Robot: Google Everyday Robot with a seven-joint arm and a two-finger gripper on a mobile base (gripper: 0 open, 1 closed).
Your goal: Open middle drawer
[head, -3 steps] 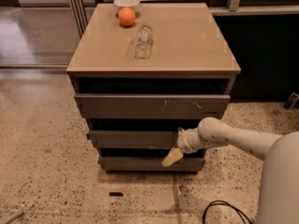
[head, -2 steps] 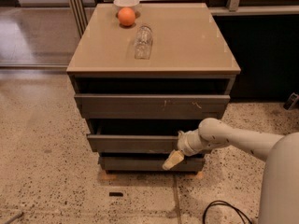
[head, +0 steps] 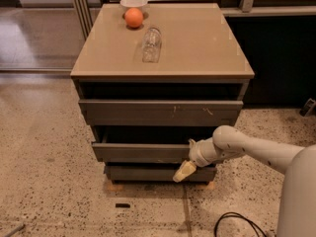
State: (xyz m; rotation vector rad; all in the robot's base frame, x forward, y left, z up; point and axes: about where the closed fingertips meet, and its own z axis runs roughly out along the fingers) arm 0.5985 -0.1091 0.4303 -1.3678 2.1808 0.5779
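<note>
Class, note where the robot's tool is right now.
Low in the camera view, the tool is at the right end of the middle drawer, reaching down over the bottom drawer.

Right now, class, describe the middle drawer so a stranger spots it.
On the tan-topped cabinet, find three stacked fronts. The middle drawer sits between the scratched top front and narrower bottom front, the gripper just below its right end.

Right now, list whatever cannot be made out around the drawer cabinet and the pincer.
Camera view only:
Wide grey-brown middle drawer: inside lost in shadow beneath the scratched top drawer front.
Pale pincer, low at the middle drawer's right end: contact with the front masked by the white wrist.
Black floor cable: cut off by the bottom edge.
Small dark floor scrap: too small to identify.
</note>
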